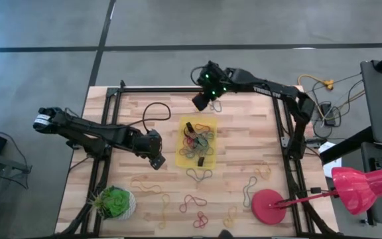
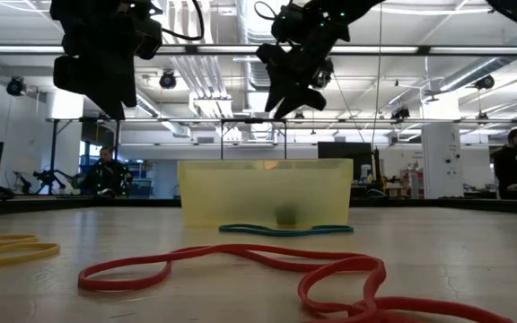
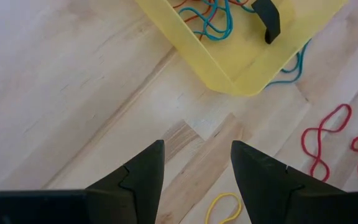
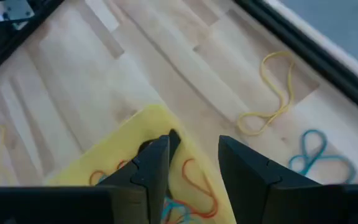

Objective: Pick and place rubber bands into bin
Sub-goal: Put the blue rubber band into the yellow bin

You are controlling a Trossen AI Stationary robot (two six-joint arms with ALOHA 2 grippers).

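The yellow bin (image 1: 207, 124) sits mid-table with several rubber bands (image 1: 197, 141) and small dark blocks inside. More bands lie loose on the near half of the table: a teal one (image 2: 285, 230) by the bin's near wall, a red one (image 2: 267, 265) and a yellow one (image 2: 7, 247). My left gripper (image 1: 156, 159) hovers open above bare wood off the bin's near-left corner (image 3: 241, 81). My right gripper (image 1: 201, 101) hangs open above the bin's far edge (image 4: 157, 115). Neither touches anything.
A green plant ball (image 1: 115, 202) stands at the near-left corner and a round red disc (image 1: 268, 204) at the near right. A yellow band (image 4: 272, 93) and a blue band (image 4: 319, 155) lie by the far frame rail. A black frame runs along the table edges.
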